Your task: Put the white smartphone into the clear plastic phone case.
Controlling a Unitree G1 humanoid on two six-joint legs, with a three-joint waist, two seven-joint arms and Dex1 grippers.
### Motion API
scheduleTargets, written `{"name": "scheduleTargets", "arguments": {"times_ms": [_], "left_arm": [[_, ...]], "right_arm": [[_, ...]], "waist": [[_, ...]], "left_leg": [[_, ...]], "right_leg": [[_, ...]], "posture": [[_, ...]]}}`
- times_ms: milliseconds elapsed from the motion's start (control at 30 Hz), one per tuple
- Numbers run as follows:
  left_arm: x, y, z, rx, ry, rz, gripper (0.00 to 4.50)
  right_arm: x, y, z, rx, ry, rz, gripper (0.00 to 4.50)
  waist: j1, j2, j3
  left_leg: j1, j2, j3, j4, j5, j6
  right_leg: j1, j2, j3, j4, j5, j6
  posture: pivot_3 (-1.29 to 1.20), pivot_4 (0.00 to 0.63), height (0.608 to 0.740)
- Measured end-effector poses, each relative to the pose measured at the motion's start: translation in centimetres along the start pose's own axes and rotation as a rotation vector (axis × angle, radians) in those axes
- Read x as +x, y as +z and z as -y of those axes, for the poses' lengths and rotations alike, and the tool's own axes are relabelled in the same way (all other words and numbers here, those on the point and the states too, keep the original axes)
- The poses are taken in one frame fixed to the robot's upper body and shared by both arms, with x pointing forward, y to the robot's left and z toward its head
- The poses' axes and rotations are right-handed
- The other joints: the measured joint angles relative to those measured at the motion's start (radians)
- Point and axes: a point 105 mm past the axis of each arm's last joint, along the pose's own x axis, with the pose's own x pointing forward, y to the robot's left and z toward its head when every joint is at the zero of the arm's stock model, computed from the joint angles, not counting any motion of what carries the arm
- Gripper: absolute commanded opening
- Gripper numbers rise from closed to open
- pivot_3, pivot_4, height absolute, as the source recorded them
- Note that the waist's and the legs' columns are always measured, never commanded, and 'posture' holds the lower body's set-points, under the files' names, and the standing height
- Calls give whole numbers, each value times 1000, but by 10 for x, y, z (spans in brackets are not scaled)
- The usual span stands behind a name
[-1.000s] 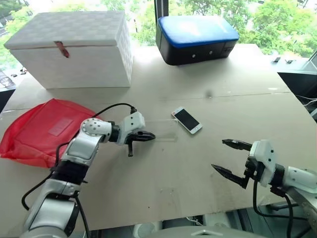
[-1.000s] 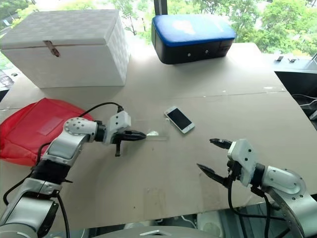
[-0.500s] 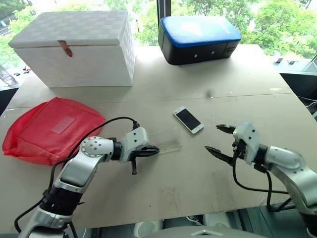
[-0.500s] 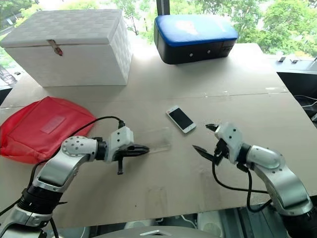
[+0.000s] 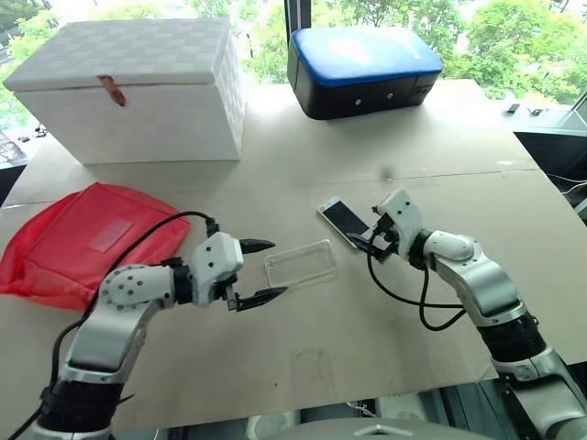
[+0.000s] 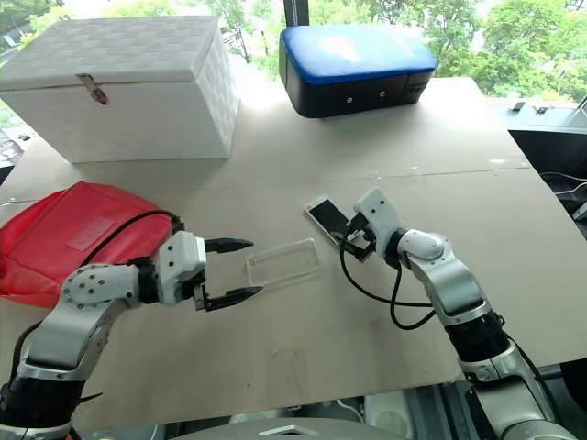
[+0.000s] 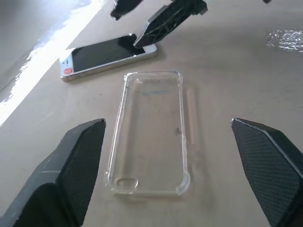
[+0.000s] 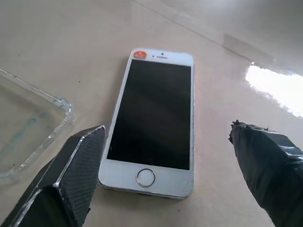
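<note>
The white smartphone (image 8: 154, 118) lies screen up on the tan table, home button toward my right gripper (image 8: 168, 127). That gripper is open, a finger on either side of the phone's near end, with no visible touch. The clear plastic phone case (image 7: 151, 132) lies flat and open side up beside the smartphone (image 5: 341, 218), just to its left. My left gripper (image 5: 275, 268) is open a little left of the case (image 5: 301, 264), holding nothing. In the left wrist view the right gripper's fingers (image 7: 161, 21) hover over the phone's far end.
A red pouch (image 5: 83, 238) lies at the left of the table. A white woven box (image 5: 138, 87) stands at the back left and a blue-topped black case (image 5: 362, 69) at the back centre. The table's front edge (image 5: 303, 403) is close below both arms.
My left gripper has opened, let go of the clear case and drawn back; the case now lies flat. My right gripper has moved forward and left to the phone, still open.
</note>
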Motion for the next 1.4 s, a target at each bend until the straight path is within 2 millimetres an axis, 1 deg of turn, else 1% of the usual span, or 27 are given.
{"name": "scheduleTargets", "arguments": {"times_ms": [67,100,167,267,367,433,467,633,767,867,967,1033,1067,1100,1133,1167,1233,1300,1400], "left_arm": [[-3,2,3,1,-2,16,4448],[-6,6,5,-13,18,45,4448],[-6,13,9,-45,56,104,4448],[-5,8,18,-103,96,119,4448],[-5,8,16,-124,146,131,4500],[-4,10,15,-125,175,141,4500],[-4,9,15,-131,180,135,4500],[-6,2,18,-181,192,121,4500],[-7,-3,21,-207,207,106,4500],[-8,-5,20,-213,223,102,4500],[-9,-7,19,-224,234,98,4500],[-11,-12,16,-239,248,90,4500],[-13,-17,15,-252,257,82,4500],[-13,-18,15,-255,259,80,4500],[-14,-20,15,-259,262,79,4500],[-14,-21,16,-262,264,78,4500],[-16,-25,17,-272,270,70,4500],[-18,-29,19,-273,278,62,4500],[-21,-36,21,-283,295,48,4500]], "right_arm": [[6,-4,-3,27,-4,-23,4500],[10,-1,-4,41,-6,-31,4500],[15,1,-8,72,-2,-42,4500],[16,0,-12,83,15,-60,4500],[14,-4,-10,43,19,-80,3856],[14,-8,-8,18,29,-88,3039],[14,-9,-9,5,40,-88,2906],[10,-12,-7,-5,57,-88,2907],[3,-11,-8,17,58,-60,2907],[-3,-9,-13,37,87,-35,2907],[-8,6,-21,30,138,29,2906],[-13,23,-25,-10,185,83,2906],[-15,35,-26,-41,210,121,2893],[-17,41,-27,-64,225,138,2647],[-20,51,-29,-114,255,167,2234],[-22,56,-32,-173,295,170,1861],[-23,57,-38,-255,361,157,971],[-23,48,-43,-361,449,104,31],[-18,38,-39,-449,500,47,31]], "waist": [[-2,0,0],[-5,0,0],[-10,0,-1],[-12,1,-1],[-10,1,-2],[-10,0,-6],[-10,0,-7],[-8,0,-9],[-6,0,-9],[-7,0,-8],[-9,5,-5],[-9,5,-5],[-9,5,-5],[-9,5,-5],[-9,5,-5],[-8,5,-5],[-6,5,-5],[-7,5,-5],[-9,5,-4]], "left_leg": [[0,0,-1,0,0,0],[1,0,-1,0,0,0],[2,1,-1,0,0,0],[4,1,-1,0,0,0],[4,1,-1,-1,0,0],[4,1,-1,-1,0,0],[4,1,-1,-1,0,0],[4,1,-1,-1,0,0],[3,1,-2,-1,-1,1],[2,1,-2,-1,-2,2],[2,1,-1,-1,-2,3],[2,1,-1,-2,-2,3],[2,1,-1,-2,-2,3],[2,1,-2,-2,-2,3],[2,1,-1,-2,-3,4],[1,1,-1,-2,-3,4],[1,0,-1,-2,-3,4],[1,0,0,-2,-3,4],[1,1,0,-2,-3,4]], "right_leg": [[0,0,-1,0,0,0],[0,0,-1,0,0,0],[1,0,0,0,0,0],[2,0,-1,1,0,0],[2,1,-1,1,0,0],[2,1,0,1,0,0],[2,1,0,1,0,0],[1,1,-1,1,0,-1],[1,0,-1,0,0,-1],[0,0,-1,0,0,-1],[0,0,-1,0,0,0],[-1,0,-1,0,0,0],[-1,1,-1,0,0,-1],[-1,1,-1,0,0,-1],[-1,1,-1,-1,0,0],[-1,0,-1,-1,0,0],[-1,0,-1,-2,0,0],[-1,0,-1,-2,0,-1],[-1,0,-1,-2,-1,-1]], "posture": [[0,150,734],[0,150,734],[0,150,734],[0,150,734],[0,150,734],[0,150,734],[0,150,734],[0,150,734],[0,150,734],[0,150,734],[0,150,734],[0,150,734],[0,150,734],[0,150,734],[0,150,734],[0,150,734],[0,150,734],[0,150,734],[0,150,734]]}}
